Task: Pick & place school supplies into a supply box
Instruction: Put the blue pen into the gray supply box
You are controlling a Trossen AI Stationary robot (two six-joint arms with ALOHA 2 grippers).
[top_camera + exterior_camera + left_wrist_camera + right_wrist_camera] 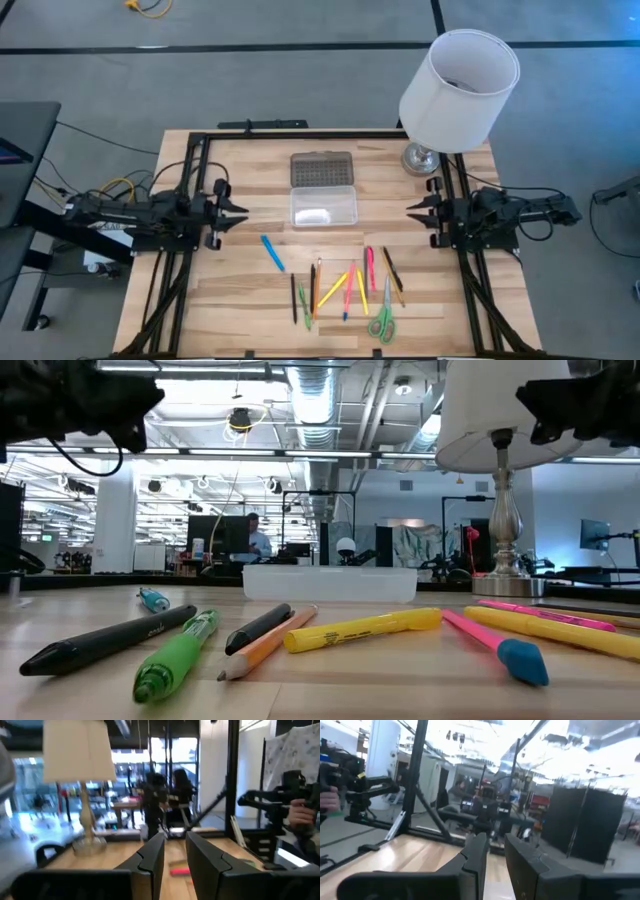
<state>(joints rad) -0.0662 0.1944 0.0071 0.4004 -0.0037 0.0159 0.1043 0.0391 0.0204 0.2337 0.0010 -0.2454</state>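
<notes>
Supply box (323,193) between grippers (pens (340,285) nearer front).

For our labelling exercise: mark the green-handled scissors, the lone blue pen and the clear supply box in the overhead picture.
green-handled scissors (382,322): high view, on the green handles.
blue pen (272,252): high view, middle of its barrel.
supply box (324,206): high view, on the clear tray, below its dotted lid.

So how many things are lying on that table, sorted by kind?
Pens, pencils and markers: 10, as far as I can tell
Scissors: 1
Clear box: 1
Lamp: 1
Total: 13
</notes>
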